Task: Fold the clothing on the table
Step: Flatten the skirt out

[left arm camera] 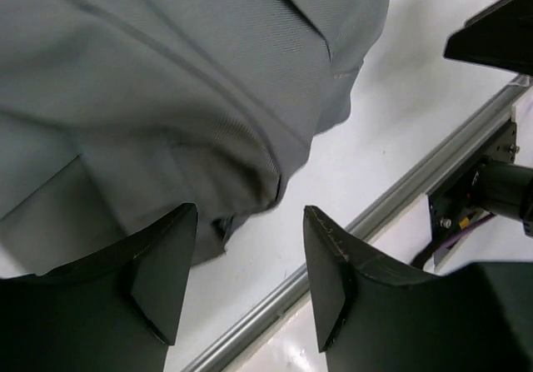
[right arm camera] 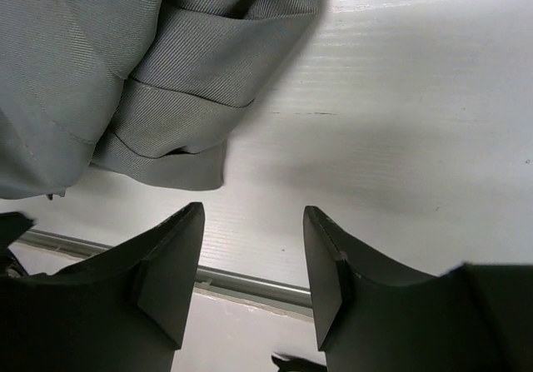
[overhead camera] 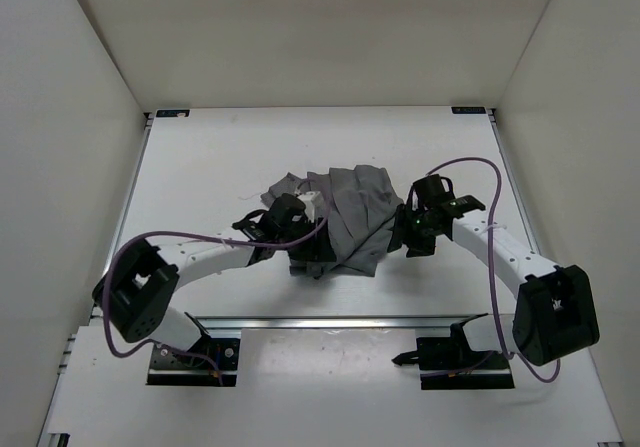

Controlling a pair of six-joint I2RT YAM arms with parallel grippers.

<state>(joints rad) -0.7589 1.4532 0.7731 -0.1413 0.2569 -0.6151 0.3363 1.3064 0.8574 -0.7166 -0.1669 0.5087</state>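
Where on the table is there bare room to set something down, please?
Bare: the far strip between the clothing and the back edge of the table, and the far-left area beside the rail. Crowded: the near middle, where the left gripper and right gripper flank the heap.

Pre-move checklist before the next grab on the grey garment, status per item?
1. Left gripper jaws apart, nothing between them: ok.
2. Right gripper jaws apart, nothing held: ok.
3. Clothing spread flat for a fold: not ok, it lies bunched in a heap.
4. Clothing wholly on the table, clear of the near rail: ok.
5. A cloth edge close in front of each gripper: ok, seen in both wrist views.
6. Which edge is the waist and which the hem: cannot tell.
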